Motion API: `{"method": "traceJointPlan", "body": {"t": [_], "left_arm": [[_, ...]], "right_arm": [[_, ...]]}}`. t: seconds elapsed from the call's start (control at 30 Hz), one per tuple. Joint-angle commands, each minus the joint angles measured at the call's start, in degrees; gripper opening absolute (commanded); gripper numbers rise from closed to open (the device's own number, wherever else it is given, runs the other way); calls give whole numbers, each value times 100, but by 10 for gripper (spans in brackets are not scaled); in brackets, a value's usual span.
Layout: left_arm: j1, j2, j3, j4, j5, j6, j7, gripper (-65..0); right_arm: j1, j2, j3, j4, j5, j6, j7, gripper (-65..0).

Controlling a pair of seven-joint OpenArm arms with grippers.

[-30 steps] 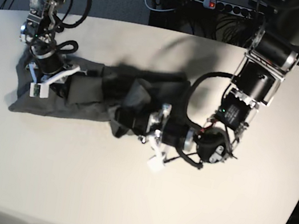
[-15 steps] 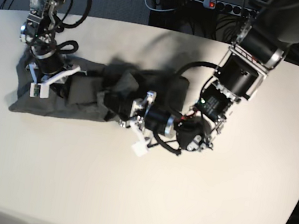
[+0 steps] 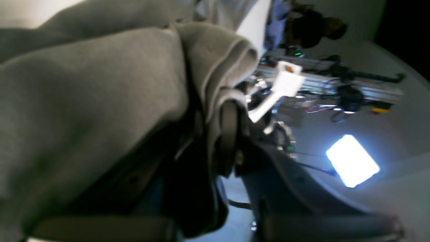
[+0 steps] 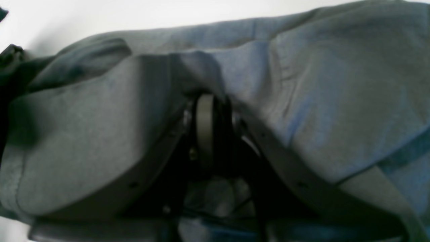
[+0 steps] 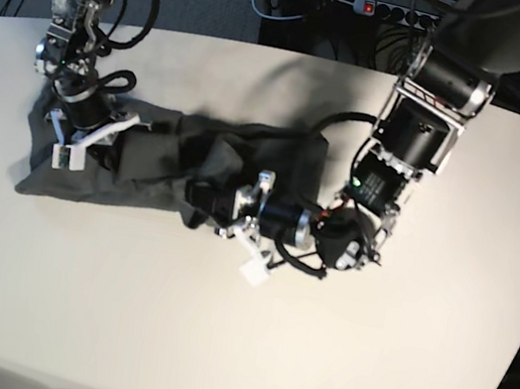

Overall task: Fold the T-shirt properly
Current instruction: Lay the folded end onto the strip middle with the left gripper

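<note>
The dark olive-grey T-shirt [image 5: 156, 186] lies crumpled in a long strip across the left-middle of the white table [image 5: 213, 347]. My left gripper [image 5: 207, 197] lies low at the shirt's front edge, shut on a fold of it. In the left wrist view the cloth [image 3: 84, 101] drapes over the gripper [image 3: 215, 134]. My right gripper [image 5: 113, 143] is down on the shirt's left end. In the right wrist view the gripper [image 4: 215, 124] is shut on the cloth [image 4: 319, 84], which covers the fingertips.
A power strip [image 5: 393, 12] and cables lie beyond the table's far edge. The left arm's elbow and cables [image 5: 352, 241] rest low on the table to the right of the shirt. Bare table lies in front and at right.
My left gripper has dragged its fold of the shirt leftward, then eased slightly back and toward the front. The shirt's right part lies flatter. The right arm has not moved.
</note>
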Motion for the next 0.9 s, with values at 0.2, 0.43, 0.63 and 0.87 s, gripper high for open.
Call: {"method": "traceJointPlan", "body": {"t": [0.2, 0.43, 0.63, 0.87], "left_arm": [[-138, 38, -31, 79, 13, -17, -8, -439], [-147, -68, -49, 79, -40, -43, 27, -370], [-138, -77, -559, 87, -48, -52, 62, -370], [-129, 293, -620, 79, 13, -61, 1, -369]], "right_arm": [[-287, -87, -360, -429, -705, -94, -1766, -585], [-278, -87, -360, -429, -705, -94, -1766, -585], [-278, -69, -369, -420, -705, -94, -1766, -585], [-287, -69, -404, -420, -705, -94, -1766, -585]]}}
